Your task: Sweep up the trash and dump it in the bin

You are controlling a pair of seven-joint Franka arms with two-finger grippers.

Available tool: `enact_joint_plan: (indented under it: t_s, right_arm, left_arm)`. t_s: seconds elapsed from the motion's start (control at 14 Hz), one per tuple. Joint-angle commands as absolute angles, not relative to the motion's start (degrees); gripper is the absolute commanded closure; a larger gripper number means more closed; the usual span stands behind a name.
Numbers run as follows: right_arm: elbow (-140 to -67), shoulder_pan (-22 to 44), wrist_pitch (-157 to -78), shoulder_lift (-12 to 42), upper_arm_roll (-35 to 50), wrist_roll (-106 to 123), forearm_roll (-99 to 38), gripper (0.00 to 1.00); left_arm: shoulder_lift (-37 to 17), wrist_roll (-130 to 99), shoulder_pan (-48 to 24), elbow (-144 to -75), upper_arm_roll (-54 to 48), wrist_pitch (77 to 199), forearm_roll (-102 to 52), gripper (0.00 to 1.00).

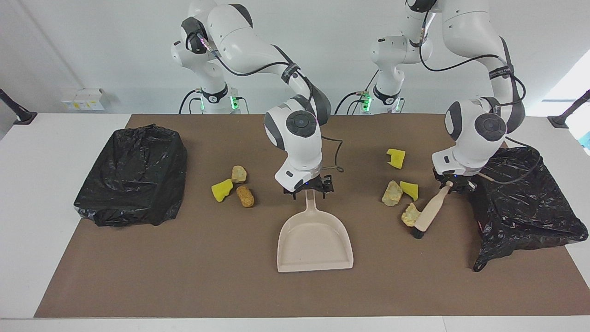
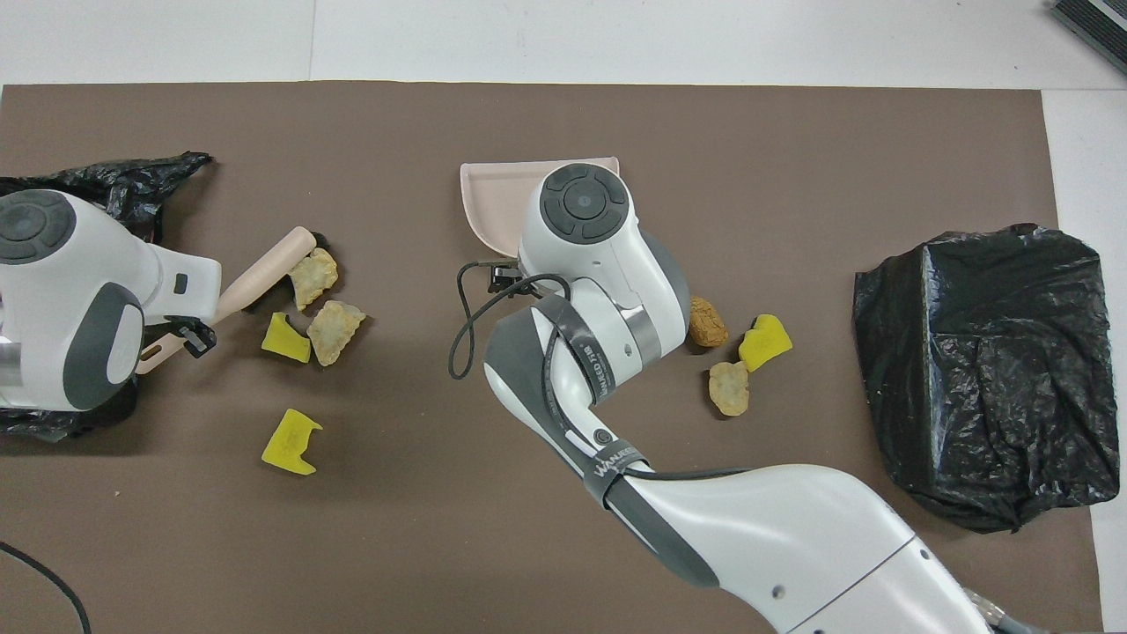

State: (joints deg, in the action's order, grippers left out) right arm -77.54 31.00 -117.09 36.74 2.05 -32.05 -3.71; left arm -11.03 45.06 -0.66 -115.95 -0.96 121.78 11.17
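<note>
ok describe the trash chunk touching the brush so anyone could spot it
Start at the crumpled black bag at the left arm's end. Beside it the tilted brush points its bristles at a pale yellow crumbly lump, the chunk farthest from the robots in that cluster.

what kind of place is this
Most likely a robotics lab set up for a cleaning trial: two arms bolted at a table with a brown mat, staged trash scattered on it, a dustpan, and bag-lined bins at either end.

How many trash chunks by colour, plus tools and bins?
Yellow sponge pieces: 3
Tan or brown lumps: 4
Dustpan: 1
Brush: 1
Black-bagged bins: 2
Total: 11
</note>
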Motion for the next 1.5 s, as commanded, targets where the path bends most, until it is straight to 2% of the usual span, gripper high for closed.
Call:
enact_joint_plan:
  t_s: [0.0, 0.14, 0.21, 0.5, 0.86, 1.0, 1.14, 1.21, 1.36, 1.43]
  right_arm:
    - [-80.2, 31.1, -118.0, 35.8, 2.3, -31.3, -4.6, 0.40]
    - [-80.5, 31.1, -117.3, 35.6, 2.3, -30.5, -4.5, 0.85]
    - [-80.3, 31.1, -116.6, 35.6, 2.3, -30.5, -3.9, 1.00]
    - [-80.2, 30.4, -115.0, 34.3, 2.3, -30.3, -4.0, 1.00]
    - [-81.2, 30.3, -114.1, 32.6, 2.3, -30.0, -4.6, 1.00]
    - [-87.7, 29.0, -115.9, 30.0, 2.4, -28.9, -4.9, 1.00]
    - [-94.0, 29.0, -121.2, 27.4, 2.4, -26.8, -6.0, 1.00]
    - [-94.4, 29.0, -121.6, 27.3, 2.4, -26.6, -7.4, 0.92]
    - [-93.5, 28.9, -121.9, 27.6, 2.4, -26.6, -8.1, 0.64]
    - [-93.3, 29.0, -121.5, 27.6, 2.4, -26.5, -8.1, 0.46]
  left_arm:
    - [-8.1, 49.2, -4.6, -119.4, -0.4, 119.1, 12.1, 1.00]
    - [-7.0, 49.2, -8.8, -120.5, -0.4, 116.7, 12.1, 1.00]
    - [-6.5, 49.3, -10.8, -121.2, -0.4, 115.8, 12.1, 1.00]
    - [-3.4, 49.5, -17.7, -124.8, -0.4, 114.2, 12.1, 1.00]
    - [-3.1, 46.5, -17.3, -121.7, -0.2, 111.4, 11.5, 1.00]
    - [-1.9, 38.1, -16.1, -119.1, -0.1, 109.0, 11.4, 1.00]
    - [-0.5, 29.1, -16.0, -119.0, -0.1, 107.3, 11.4, 1.00]
    - [0.0, 24.3, -16.1, -119.0, -0.1, 105.3, 11.4, 1.00]
    - [1.0, 15.7, -16.1, -119.5, -0.1, 101.0, 11.4, 1.00]
    - [1.3, 12.2, -16.1, -119.7, -0.1, 99.0, 11.4, 1.00]
